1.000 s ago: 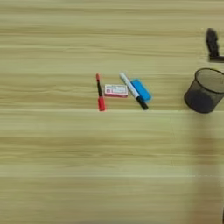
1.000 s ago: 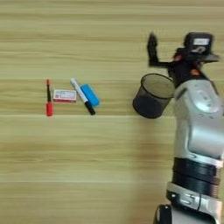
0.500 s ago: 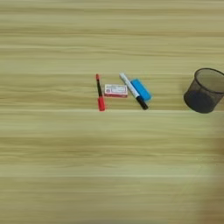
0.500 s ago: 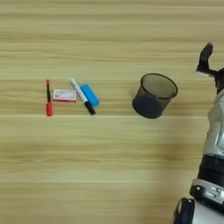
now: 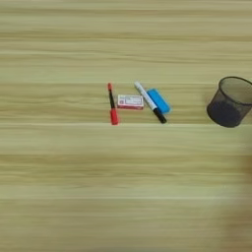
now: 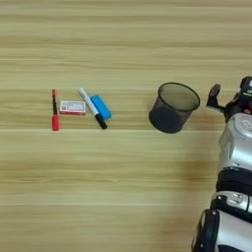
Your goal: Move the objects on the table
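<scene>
Four small objects lie in a row left of the table's middle: a thin black pen with a red cap (image 5: 112,103), a white-and-red box (image 5: 130,102), a white marker with a black cap (image 5: 150,102) and a blue oblong block (image 5: 159,100) touching the marker. The black mesh cup (image 6: 173,107) stands upright to their right, with nothing showing inside it. My right gripper (image 6: 215,94) appears only in the right eye view. It hovers just right of the cup, apart from it and holding nothing that I can see.
My silver forearm (image 6: 237,147) rises along the right edge from the bottom right corner. The light wood-grain table (image 5: 123,187) fills both views.
The gripper has left its place behind the cup, swung out to the right, and now sits lower beside the cup's right side. The objects and the cup have not moved.
</scene>
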`<state>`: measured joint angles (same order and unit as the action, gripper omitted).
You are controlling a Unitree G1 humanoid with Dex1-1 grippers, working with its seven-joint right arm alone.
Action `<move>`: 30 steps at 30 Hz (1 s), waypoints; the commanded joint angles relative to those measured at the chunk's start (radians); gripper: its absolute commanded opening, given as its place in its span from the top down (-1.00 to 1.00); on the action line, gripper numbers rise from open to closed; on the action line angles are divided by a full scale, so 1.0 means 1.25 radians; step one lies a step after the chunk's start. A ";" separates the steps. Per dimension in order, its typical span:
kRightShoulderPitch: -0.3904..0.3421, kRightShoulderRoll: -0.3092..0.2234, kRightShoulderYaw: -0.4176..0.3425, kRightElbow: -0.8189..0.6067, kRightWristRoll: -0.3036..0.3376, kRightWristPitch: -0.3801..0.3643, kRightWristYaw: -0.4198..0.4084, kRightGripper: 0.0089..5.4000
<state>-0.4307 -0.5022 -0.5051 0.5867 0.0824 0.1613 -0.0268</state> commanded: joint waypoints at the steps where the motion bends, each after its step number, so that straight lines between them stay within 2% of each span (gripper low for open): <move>1: -0.070 -0.060 0.004 -0.011 0.002 -0.046 -0.008 -0.99; 8: -0.059 -0.051 0.056 -0.005 -0.016 -0.025 0.010 -0.99; 11: -0.037 -0.042 0.085 -0.046 -0.023 0.005 0.029 -0.99; 15: 0.013 -0.026 0.116 -0.162 -0.006 0.079 0.077 -0.99; 21: 0.051 -0.010 0.129 -0.269 0.013 0.160 0.112 -0.99; 30: 0.051 0.004 0.137 -0.297 0.010 0.194 0.120 -0.99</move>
<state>-0.3084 -0.4652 -0.3258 0.2721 0.0898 0.4243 0.1218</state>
